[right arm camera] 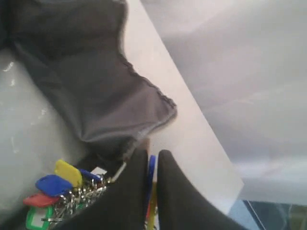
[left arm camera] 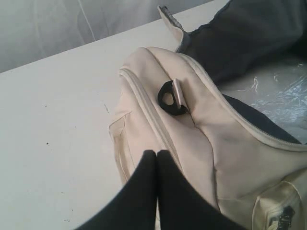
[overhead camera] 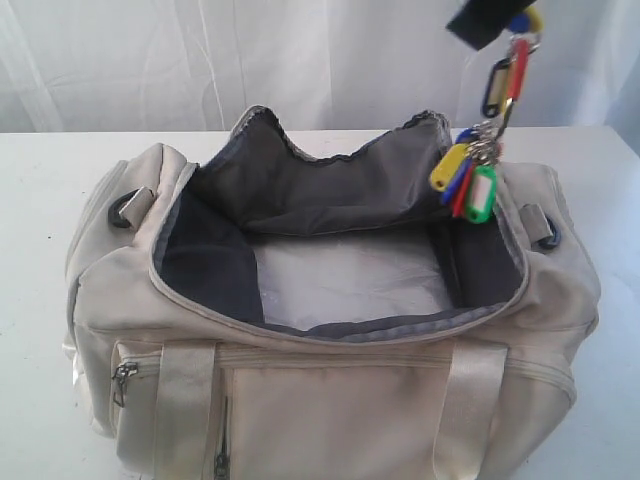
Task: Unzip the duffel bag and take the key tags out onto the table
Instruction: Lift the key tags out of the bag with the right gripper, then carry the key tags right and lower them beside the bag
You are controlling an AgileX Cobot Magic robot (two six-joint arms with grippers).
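Observation:
The cream duffel bag lies unzipped on the white table, its grey-lined flap folded back and clear plastic showing inside. My right gripper hangs above the bag's right end, shut on the key tags, which dangle in red, blue, green and yellow. In the right wrist view a blue tag is pinched between the black fingers, with the rest of the key tags hanging below. My left gripper is shut and empty, over the bag's left end near its black strap ring.
A white curtain backs the table. Bare tabletop lies left of the bag, and a strip runs behind it up to the table's far edge. A second strap ring sits on the bag's right end.

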